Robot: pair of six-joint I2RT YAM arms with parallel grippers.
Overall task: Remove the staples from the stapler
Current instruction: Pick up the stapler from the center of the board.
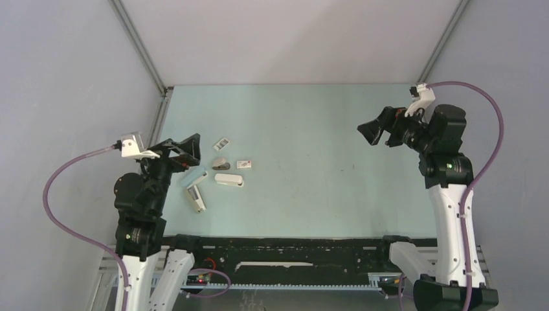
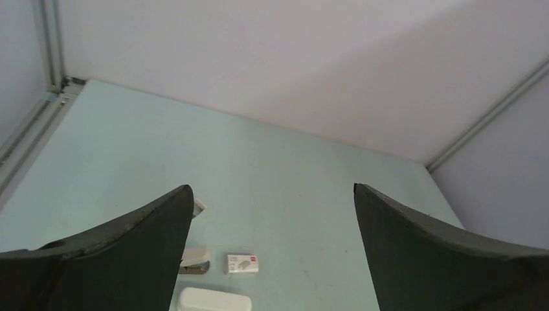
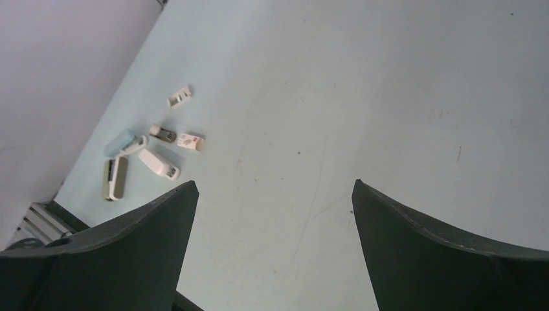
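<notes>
The stapler (image 1: pixel 221 163) is a small grey-beige one lying at the table's left, among a cluster of items. It also shows in the left wrist view as the stapler (image 2: pixel 195 259), half behind a finger, and far off in the right wrist view as the stapler (image 3: pixel 163 134). The staples are in view as the two small white printed boxes near the stapler. My left gripper (image 1: pixel 189 154) hangs open just left of the cluster, above the table; in its wrist view the left gripper (image 2: pixel 272 187) holds nothing. My right gripper (image 1: pixel 380 135) is open and raised at the far right, empty in its wrist view (image 3: pixel 274 182).
Around the stapler lie a slim white stapler (image 1: pixel 229 180), a light blue stapler (image 1: pixel 194 176), a white-and-grey stapler (image 1: pixel 196 198), and two small white printed boxes (image 1: pixel 222 143) (image 1: pixel 244 164). Grey walls close the table's left, back and right sides.
</notes>
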